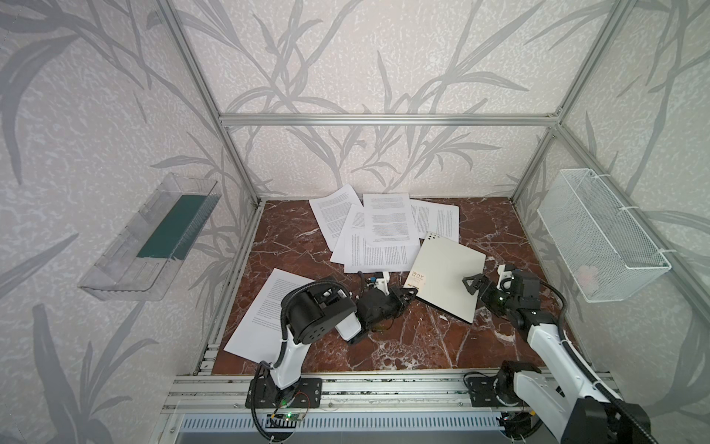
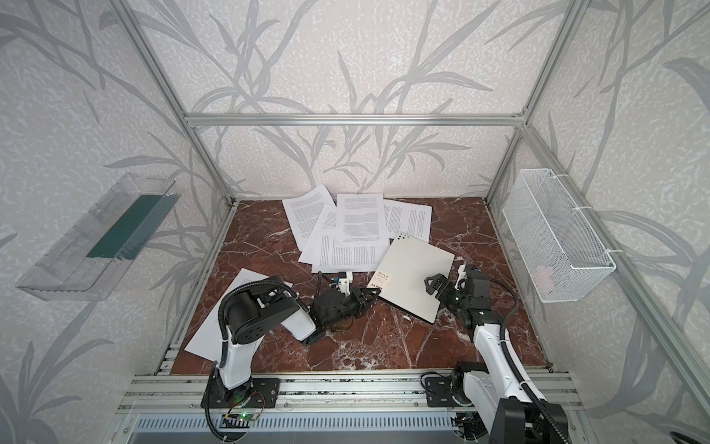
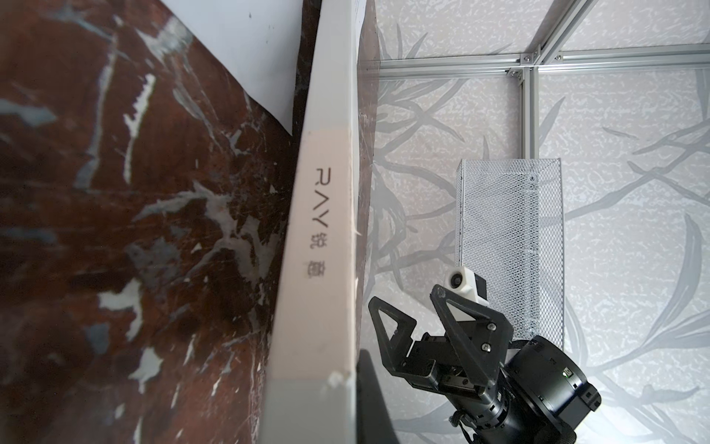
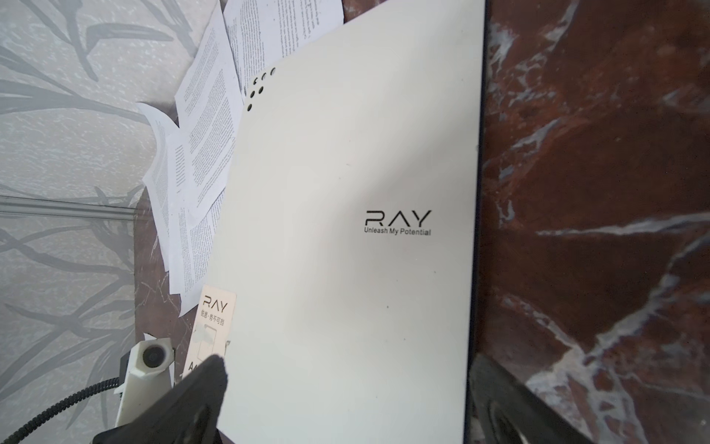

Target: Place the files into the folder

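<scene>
Several files lie fanned at the back in both top views. The folder lies closed just before them, with the left gripper pinching its near-left edge and the right gripper over its right side. Left wrist: the RAY-printed spine runs in front of the clamped jaws. Right wrist: fingers spread wide over the cover.

Behind the folder lie the files — partly under it.

Both top views high, looking down — wrist views close, sharing folder
</scene>
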